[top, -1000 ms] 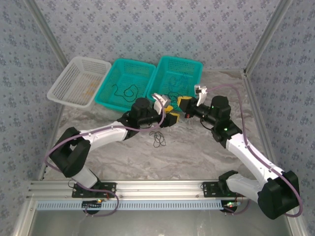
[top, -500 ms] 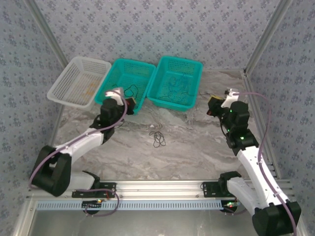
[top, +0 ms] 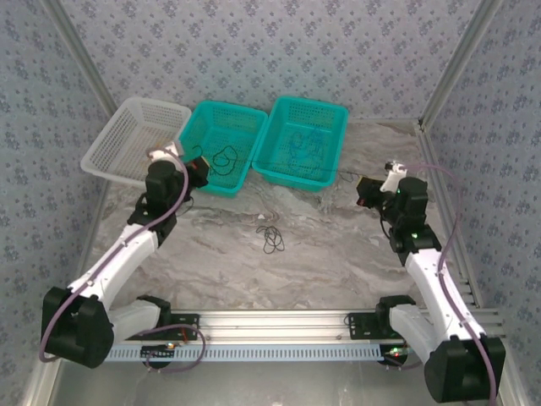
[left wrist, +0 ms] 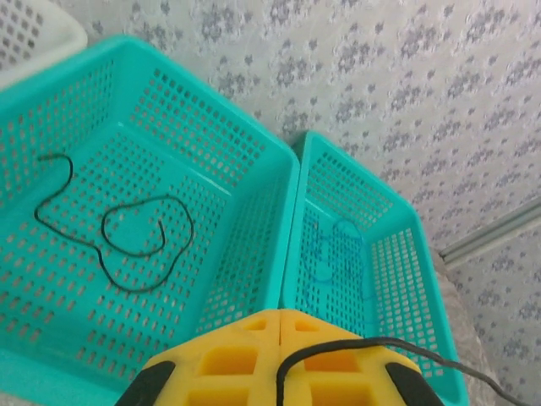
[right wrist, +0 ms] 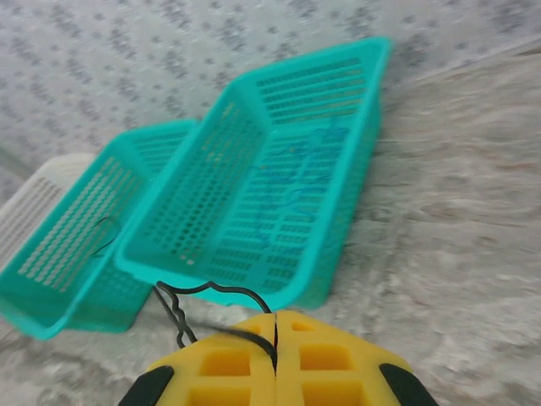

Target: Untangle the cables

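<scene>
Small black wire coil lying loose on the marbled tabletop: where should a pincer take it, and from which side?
Probably from straight above, pinching across the middle of the small black wire coil where its loops overlap. It lies flat on the grey marbled tabletop with bare surface around it, so a sideways approach would find nothing to get under.

White basket (top: 127,139) at 10 o'clock; two teal baskets (top: 201,180). Black cables (top: 270,239), blue cable (left wrist: 324,254). Yellow pads (left wrist: 228,364). Grey marbled table (top: 330,254); floral-print walls (top: 254,51).

Left wrist: black cable (left wrist: 372,340) pinched in left pincer (left wrist: 280,326) exits frame at 4 o'clock, far end unseen. Right wrist: blue cable (right wrist: 292,184) blurred, path unreadable.
</scene>
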